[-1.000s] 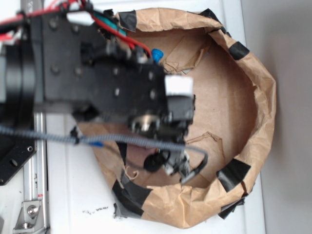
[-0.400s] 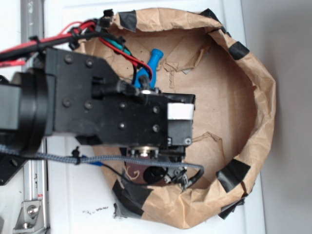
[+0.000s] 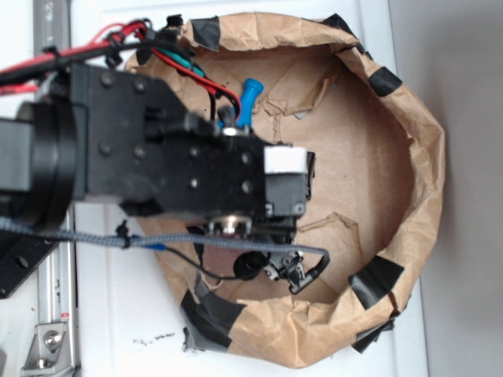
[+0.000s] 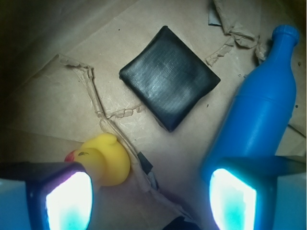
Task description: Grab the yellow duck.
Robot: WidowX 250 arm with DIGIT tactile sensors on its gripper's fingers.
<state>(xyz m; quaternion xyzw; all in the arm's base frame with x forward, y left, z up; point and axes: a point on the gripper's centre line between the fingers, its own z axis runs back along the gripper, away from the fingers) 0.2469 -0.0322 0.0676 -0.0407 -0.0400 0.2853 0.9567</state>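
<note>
Duck (image 4: 104, 160) on brown cardboard floor (image 4: 53, 103), lower left in wrist view, beak pointing left, just beside left finger pad (image 4: 69, 201) and partly overlapped by it. Gripper (image 4: 151, 199) spread wide, nothing between pads. Right pad (image 4: 232, 199) overlapping base of blue bottle (image 4: 256, 115) lying tilted on right. Black square pouch (image 4: 168, 84) farther off, centre, apart from duck and bottle. Exterior view: arm (image 3: 165, 165) over paper-walled bin (image 3: 416, 188), blocking duck; only bottle neck (image 3: 248, 98) visible past it.
</note>
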